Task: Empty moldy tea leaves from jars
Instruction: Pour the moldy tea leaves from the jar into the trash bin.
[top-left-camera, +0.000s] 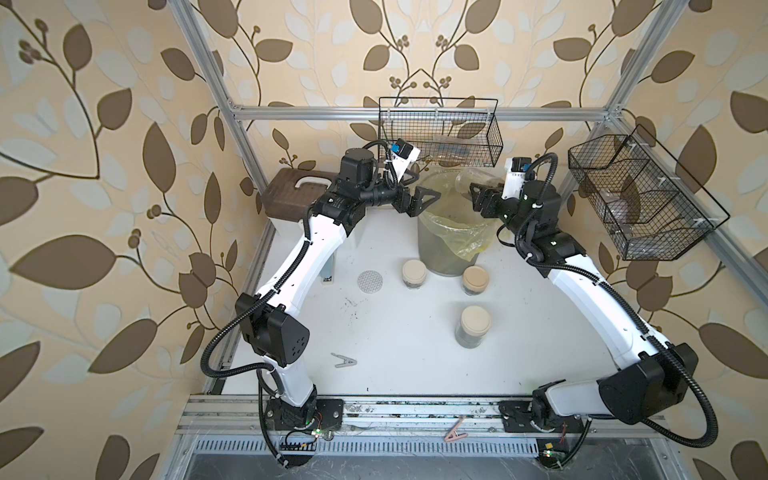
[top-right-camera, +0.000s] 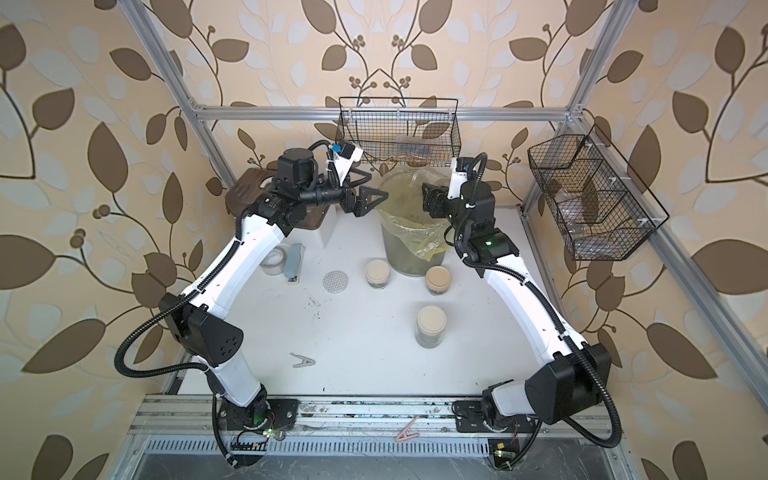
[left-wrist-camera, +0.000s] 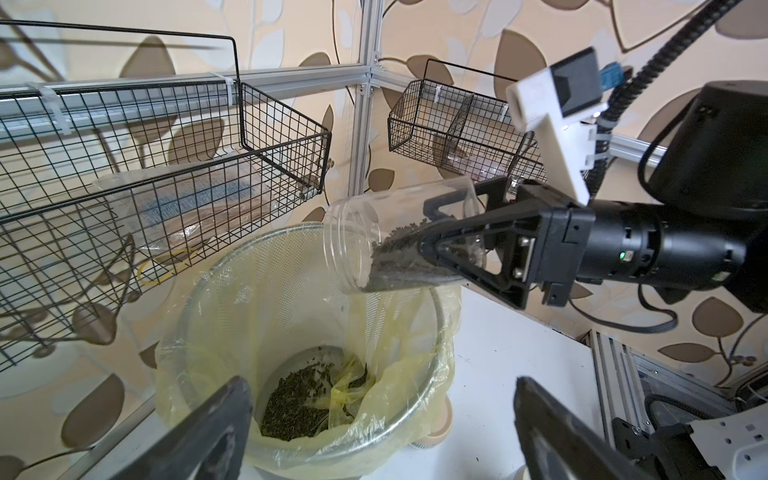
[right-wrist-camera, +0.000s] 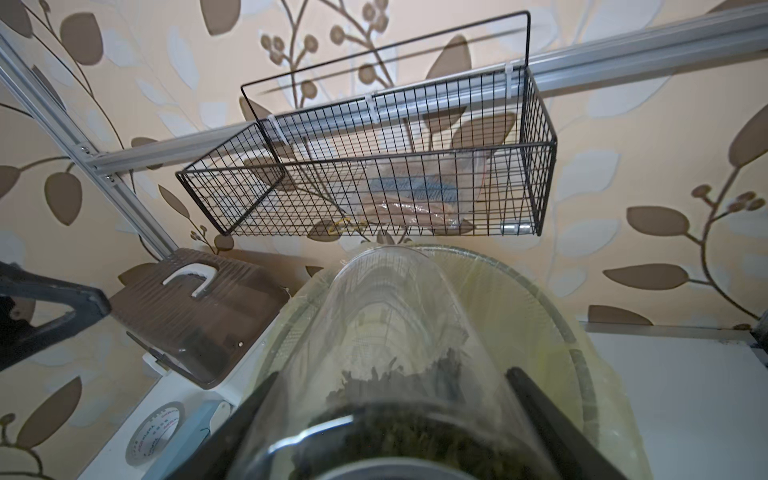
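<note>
**Currently: uncapped jar tipped over the lined bin, leaves lodged inside it**

Moldy tea leaves (left-wrist-camera: 399, 253) are observed as a dark crumbly mass along the lower wall of a clear jar (left-wrist-camera: 361, 232), reaching almost to its open mouth. The jar is held nearly on its side, with the mouth above the bin (left-wrist-camera: 415, 399). A further heap of the same leaves (left-wrist-camera: 299, 399) is noted at the bottom of the bin, on the yellow liner (left-wrist-camera: 399, 332).

The jar is clamped at its base end by the right gripper (left-wrist-camera: 432, 228), with one finger pressed against each side of the glass. In the right wrist view the leaves (right-wrist-camera: 395, 419) are seen through the jar base between both fingers.

The left gripper (top-left-camera: 422, 187) is recorded at the opposite side of the bin rim. Its jaws are spread wide and nothing is held between them.

Three lidded jars (top-left-camera: 414, 274) (top-left-camera: 476, 280) (top-left-camera: 473, 326) are found upright on the white table (top-left-camera: 395, 374), each capped in beige with dark contents visible through the glass. Two stand just in front of the bin and the third nearer the arm bases. A dotted lid (top-left-camera: 371, 281) lies flat beside them, apart from any jar.

A wire basket (top-left-camera: 440, 129) hangs on the rear rail behind the bin, and a brown-lidded box (top-left-camera: 291, 197) sits at the far left corner.
</note>
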